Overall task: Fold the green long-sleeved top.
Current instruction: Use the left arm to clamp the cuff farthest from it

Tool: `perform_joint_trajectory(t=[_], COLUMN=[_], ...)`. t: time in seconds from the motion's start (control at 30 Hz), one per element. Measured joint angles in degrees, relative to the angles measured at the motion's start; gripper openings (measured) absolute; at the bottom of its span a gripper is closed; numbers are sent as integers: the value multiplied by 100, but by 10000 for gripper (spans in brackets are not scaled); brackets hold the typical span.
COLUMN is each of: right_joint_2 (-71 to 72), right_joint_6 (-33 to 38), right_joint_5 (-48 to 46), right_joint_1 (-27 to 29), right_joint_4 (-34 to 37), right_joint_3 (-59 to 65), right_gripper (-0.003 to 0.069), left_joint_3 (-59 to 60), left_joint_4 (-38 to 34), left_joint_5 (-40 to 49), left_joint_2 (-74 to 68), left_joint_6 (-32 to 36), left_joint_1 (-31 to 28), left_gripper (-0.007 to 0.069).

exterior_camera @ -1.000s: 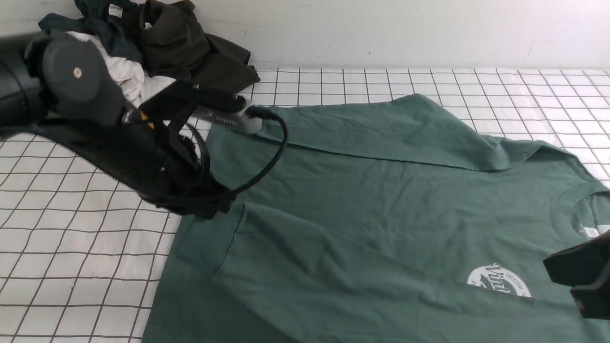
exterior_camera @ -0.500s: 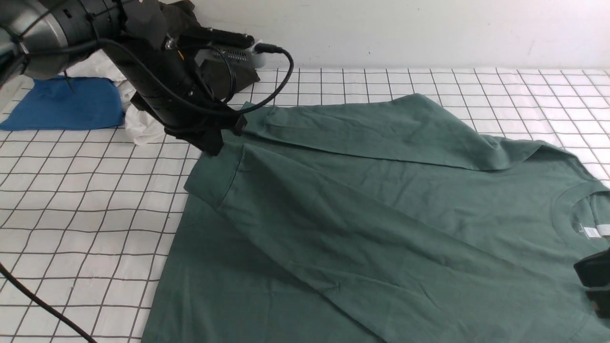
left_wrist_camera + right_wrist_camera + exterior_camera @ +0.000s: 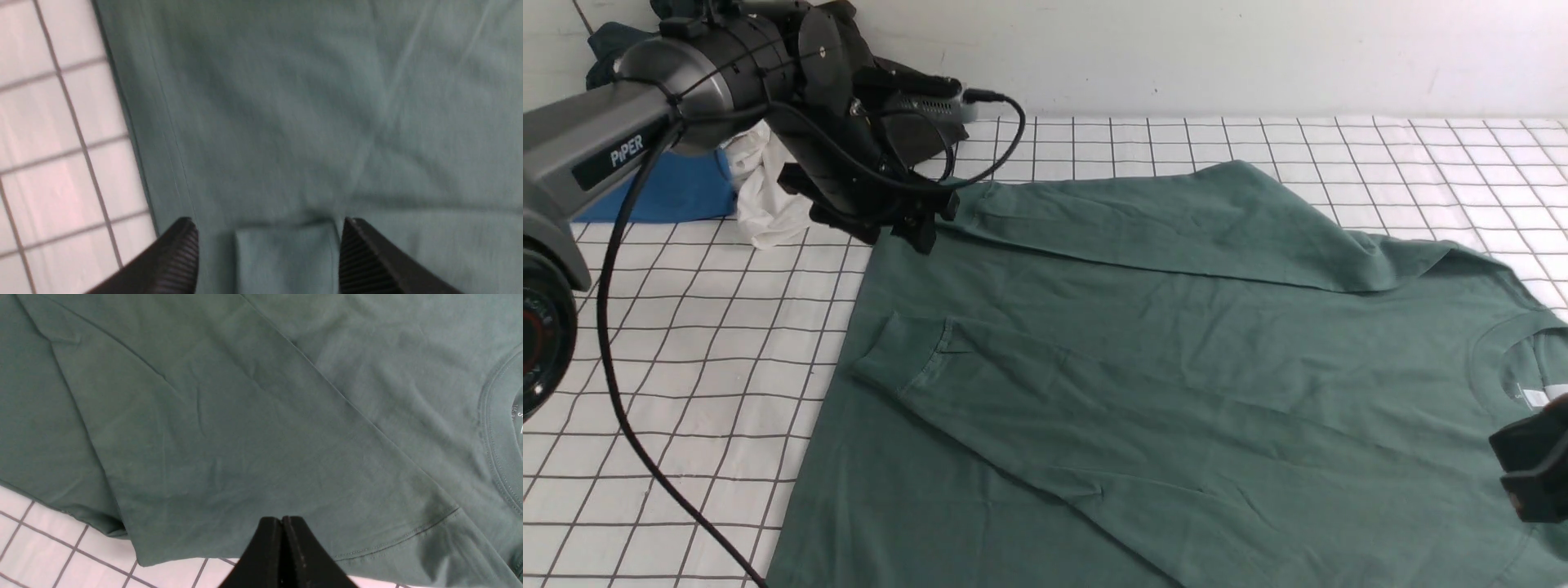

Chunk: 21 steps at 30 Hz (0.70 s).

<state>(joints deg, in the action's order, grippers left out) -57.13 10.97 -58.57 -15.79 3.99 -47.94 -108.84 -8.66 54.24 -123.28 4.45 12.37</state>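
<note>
Green top (image 3: pixel 1176 343) on gridded surface (image 3: pixel 686 343), perhaps cloth; wall (image 3: pixel 1217 49)

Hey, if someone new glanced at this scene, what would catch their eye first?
The big green long-sleeved top spread across the checked tablecloth, both sleeves folded over its body. Then the left gripper on its black arm, open over the top's far-left corner.
</note>
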Motion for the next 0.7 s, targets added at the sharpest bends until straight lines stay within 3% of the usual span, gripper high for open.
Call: perform_joint_trajectory(t=[0.3,0.7], right_joint_2=[-812,-925], right_joint_6=[-119,-119], right_joint_5=[80,85], right_joint_1=[0,0], right_joint_4=[-53,-53], right_joint_3=[-317,-367], right_gripper=[-14,-14], left_joint_3=[-1765,-2206], left_joint_4=[32,12], left_joint_5=[-609,-2171], left_joint_2=[-1448,-2530], left_joint_6=[-574,-1298], left_joint_1=[-171,-177], left_gripper=[458,458])
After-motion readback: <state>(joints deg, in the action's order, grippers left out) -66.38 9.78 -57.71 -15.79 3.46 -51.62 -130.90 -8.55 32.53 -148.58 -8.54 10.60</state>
